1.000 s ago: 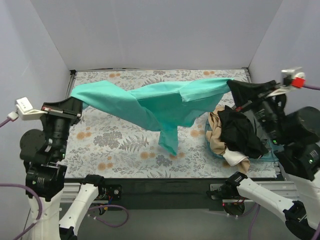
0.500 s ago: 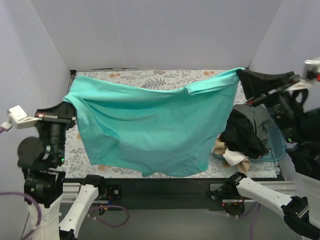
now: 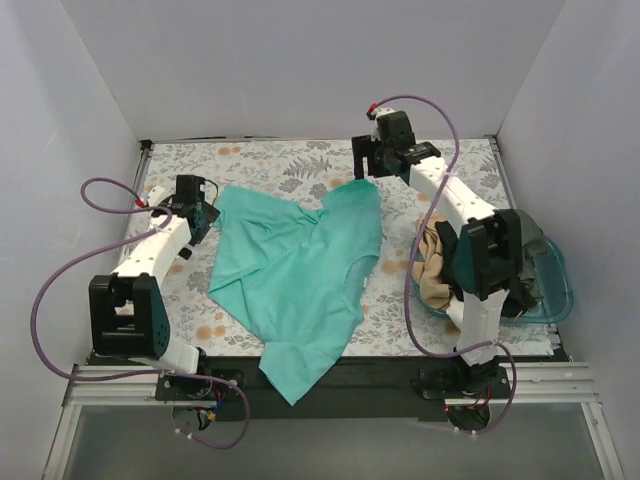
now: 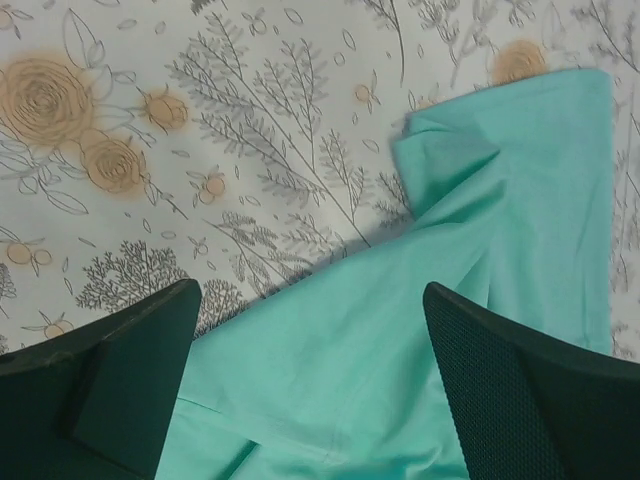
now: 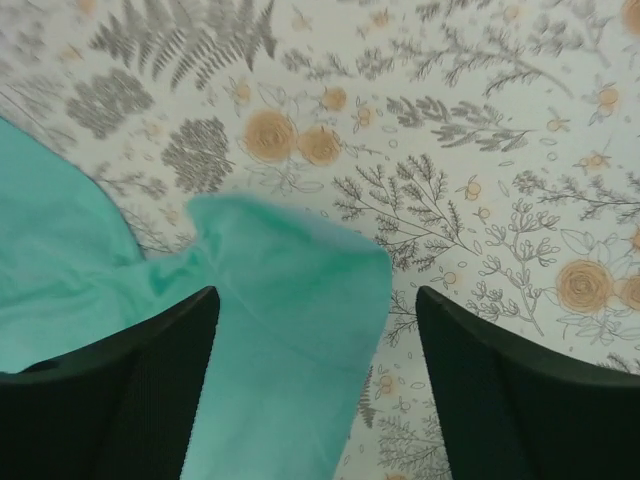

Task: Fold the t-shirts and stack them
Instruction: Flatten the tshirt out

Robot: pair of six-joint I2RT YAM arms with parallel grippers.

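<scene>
The floral table carries the teal shirt across its middle. The shirt lies open but skewed, with a ridge running down from its far edge and one end drooping over the near edge of the table. At the right stands the blue tub with a beige shirt spilling over its rim (whatever else is in there is mostly hidden by the right arm). The left gripper hovers at the shirt's left corner and the right gripper at its far right corner. Both wrist views show each claw spread wide and holding nothing, with cloth lying loose on the table below the left gripper and the right gripper. The shirt looks laid out but not yet squared, so folding has hardly begun. To do this well, each claw should come straight down on its own curled corner and pinch only the top layer. The two should then draw apart and towards the far side, so that the ridge flattens and the hanging end comes back onto the table before any fold.
</scene>
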